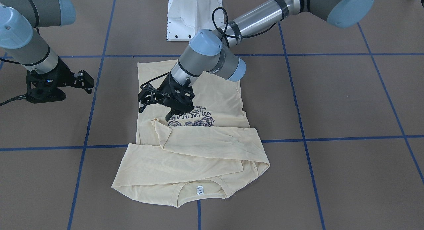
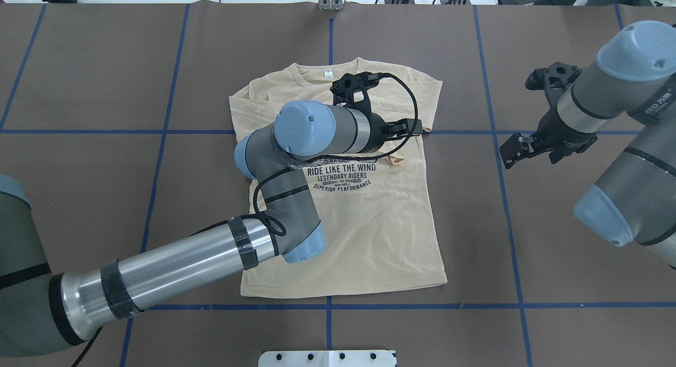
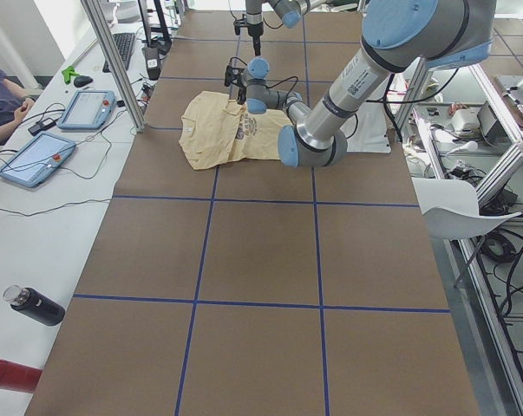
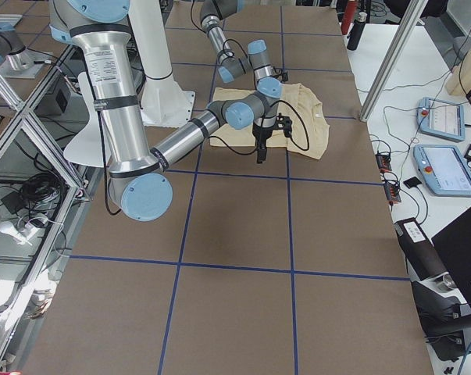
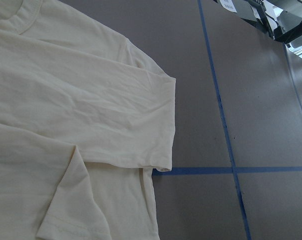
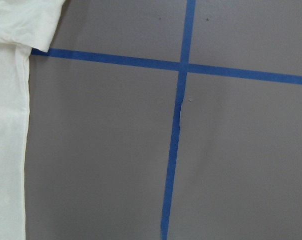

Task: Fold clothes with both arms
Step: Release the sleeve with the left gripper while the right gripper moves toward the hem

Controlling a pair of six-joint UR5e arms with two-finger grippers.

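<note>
1. The T-shirt (image 2: 380, 235) lies flat in the middle of the table (image 1: 347, 97), print (image 2: 340, 177) facing up; collar and neck label (image 1: 200, 189) point away from the robot, and the hem (image 2: 343, 290) is on the robot's side.
2. Both long sleeves are already crossed over the chest; the top sleeve (image 1: 212, 137) lies across the shirt just past the print, so I'd say the sleeve step is basically done.
3. The left gripper (image 2: 405, 128) hangs over the shirt near that sleeve's cuff; its fingers look apart with no cloth between them, and the left wrist view shows only loose fabric below, nothing pinched.
4. The right gripper (image 2: 515, 148) is moving, off to the side over bare table, near the shirt's edge but not touching it; its fingers look apart and empty too.
5. My guess for the next move is a body fold, hem up toward the collar; that needs each gripper at a hem corner on its own side, pinching both thin layers, then lifting and carrying across together so the sleeves don't slide out.
6. The left arm sits right over the shirt, so it has to back off first; its dangling cable could snag the fabric.
</note>
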